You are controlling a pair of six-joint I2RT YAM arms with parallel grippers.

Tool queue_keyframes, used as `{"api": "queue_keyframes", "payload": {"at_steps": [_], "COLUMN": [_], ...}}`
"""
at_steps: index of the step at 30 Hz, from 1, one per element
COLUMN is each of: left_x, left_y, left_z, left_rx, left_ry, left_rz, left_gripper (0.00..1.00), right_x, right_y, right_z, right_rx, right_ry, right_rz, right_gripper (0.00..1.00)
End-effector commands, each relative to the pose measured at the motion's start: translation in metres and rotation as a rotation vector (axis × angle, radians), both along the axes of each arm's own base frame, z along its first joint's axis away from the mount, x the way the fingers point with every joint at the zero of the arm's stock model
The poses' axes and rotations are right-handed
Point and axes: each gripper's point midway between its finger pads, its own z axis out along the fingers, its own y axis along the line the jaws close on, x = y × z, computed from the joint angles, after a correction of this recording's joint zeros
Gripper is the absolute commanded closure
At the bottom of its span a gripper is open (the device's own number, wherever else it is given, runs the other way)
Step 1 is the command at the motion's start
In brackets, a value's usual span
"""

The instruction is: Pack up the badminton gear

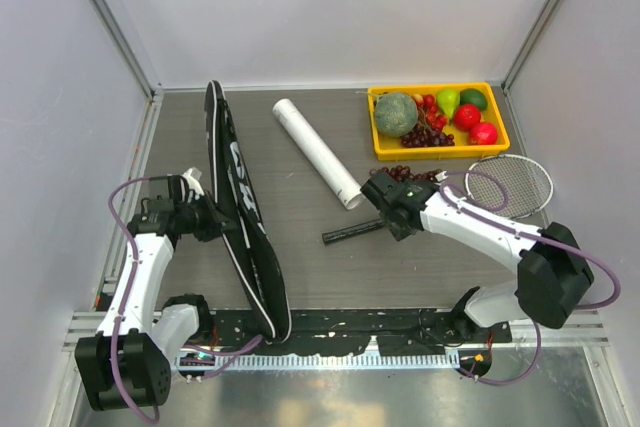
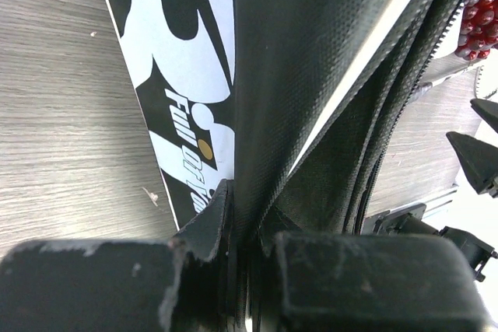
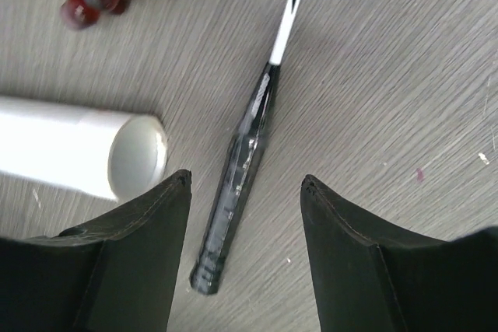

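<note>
**Overhead view, read left to right.** One left hand (image 1: 210, 216), at mid-left, is clamped shut on the edge of one black bag (image 1: 245, 227) with white lettering. The bag runs from the upper left of the frame to the lower centre of the surface (image 1: 300, 267). One white tube (image 1: 315, 152) lies diagonally at upper centre, apart from the bag. One right hand (image 3: 245, 182) is open, its two fingers (image 3: 148, 223) on either side of the black handle (image 1: 350, 232) of one racket (image 1: 510, 184). The racket's silver head lies at right. One loose grape bunch (image 1: 405, 173) sits just beside that hand. One yellow tray (image 1: 420, 88) of fruit is at upper right.
</note>
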Motion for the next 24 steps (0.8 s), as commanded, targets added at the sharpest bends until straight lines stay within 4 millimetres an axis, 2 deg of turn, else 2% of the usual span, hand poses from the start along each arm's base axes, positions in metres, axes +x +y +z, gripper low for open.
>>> {"api": "queue_keyframes", "payload": {"at_steps": [1,5,15,19,24], "left_x": [0.009,0.010,0.009,0.009,0.009], "left_y": [-0.005,-0.005,-0.006,-0.006,-0.005], "left_z": [0.016,0.017,0.019,0.018,0.019], "left_rx": [-0.031,-0.031,-0.033,-0.033,-0.030], "left_ry": [-0.089,-0.094,-0.104,-0.102,-0.108], "left_rz": [-0.033,-0.033,-0.036,-0.034,-0.032], "left_gripper": [1.00,1.00,1.00,1.00,1.00], "right_x": [0.008,0.015,0.024,0.024,0.018], "right_y": [-0.012,-0.013,0.003,0.018,0.024], "right_z": [-0.014,-0.023,-0.057,-0.068,-0.083], "right_rx": [0.040,0.058,0.118,0.177,0.198], "right_ry": [0.074,0.116,0.254,0.297,0.356], "right_rz": [-0.096,-0.118,-0.138,-0.141,-0.160], "right_gripper": [0.37,0.38,0.39,0.39,0.39]}}
